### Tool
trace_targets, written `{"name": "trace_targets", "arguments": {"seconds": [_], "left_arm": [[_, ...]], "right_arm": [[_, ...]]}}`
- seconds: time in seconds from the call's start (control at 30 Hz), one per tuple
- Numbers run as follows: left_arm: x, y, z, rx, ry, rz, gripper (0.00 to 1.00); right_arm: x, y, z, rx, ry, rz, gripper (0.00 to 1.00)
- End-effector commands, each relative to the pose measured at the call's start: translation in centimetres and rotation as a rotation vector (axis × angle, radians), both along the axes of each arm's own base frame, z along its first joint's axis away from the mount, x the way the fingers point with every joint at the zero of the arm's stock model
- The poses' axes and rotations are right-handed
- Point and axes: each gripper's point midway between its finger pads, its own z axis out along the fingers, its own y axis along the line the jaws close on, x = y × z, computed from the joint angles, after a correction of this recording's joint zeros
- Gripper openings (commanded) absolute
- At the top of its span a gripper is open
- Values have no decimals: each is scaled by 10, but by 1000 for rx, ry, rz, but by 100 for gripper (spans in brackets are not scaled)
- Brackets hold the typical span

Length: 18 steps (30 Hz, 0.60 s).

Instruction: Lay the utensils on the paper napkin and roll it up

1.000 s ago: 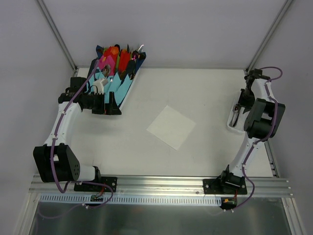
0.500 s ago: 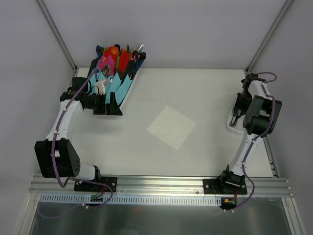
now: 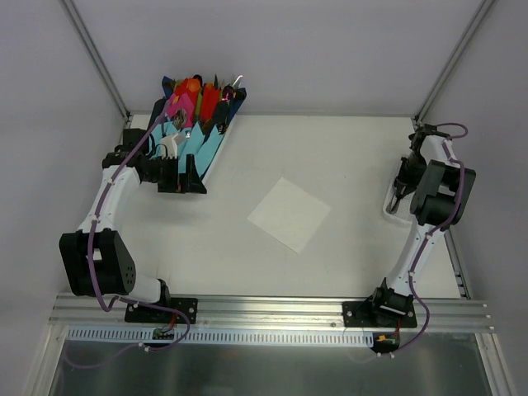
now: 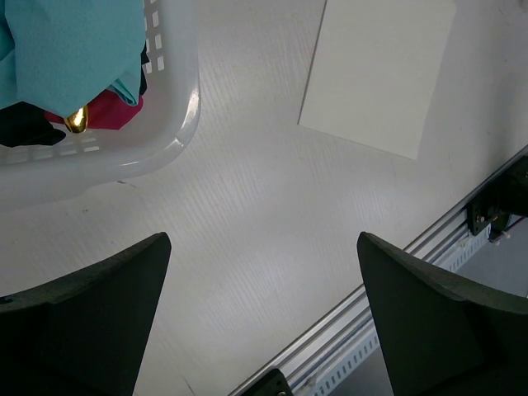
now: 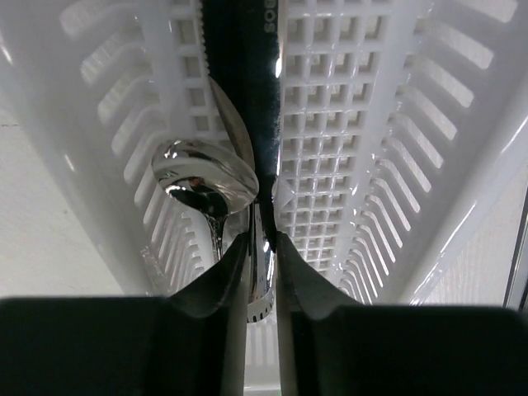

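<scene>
The paper napkin [image 3: 289,214] lies flat as a white square in the middle of the table, and the left wrist view catches it too [image 4: 379,70]. The utensils lie in a white ribbed tray [image 3: 388,211] at the right edge: a shiny spoon [image 5: 202,177] and a long slender piece [image 5: 241,66] beside it. My right gripper [image 3: 399,193] reaches down into the tray [image 5: 371,165]. It [image 5: 262,241] is shut on the metal end of the long utensil. My left gripper [image 3: 183,175] hovers open over bare table [image 4: 264,239], holding nothing.
A white basket [image 4: 177,124] with light-blue, pink and red napkin bundles [image 3: 194,115] stands at the back left, just beyond my left gripper. The aluminium rail [image 3: 272,309] runs along the near table edge. Frame posts rise at the back corners.
My right gripper has narrowed onto the long utensil in the tray, and its wrist has moved slightly down. The left arm has barely moved.
</scene>
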Motion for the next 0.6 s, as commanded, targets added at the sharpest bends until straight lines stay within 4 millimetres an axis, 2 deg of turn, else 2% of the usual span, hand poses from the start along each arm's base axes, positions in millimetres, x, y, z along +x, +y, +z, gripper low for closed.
{"name": "trace_targets", "arguments": {"seconds": [0.0,0.03,0.07,0.17,0.3,0.43,0.57], "left_arm": [[6,-1,17,-25,-36,-3,99],[6,-1,17,-22,-37,-3,99],[6,-1,17,-21,-38,-4,99],[6,0,18,-21,-41,-3,99],[5,0,18,-21,-44,-3,99],[5,0,19,-20,-46,-1,99],[4,2,20,-1,-57,5,99]], "right_arm": [[-3,-4,-5,23,24,-20,13],[-4,-4,-5,22,28,-20,9],[-5,-4,-5,19,29,-20,1],[-8,-8,1,-7,25,-28,0],[-4,-12,30,-47,-39,-37,0],[-2,-15,71,-83,-122,-39,0],[0,-15,97,-97,-181,-40,0]]}}
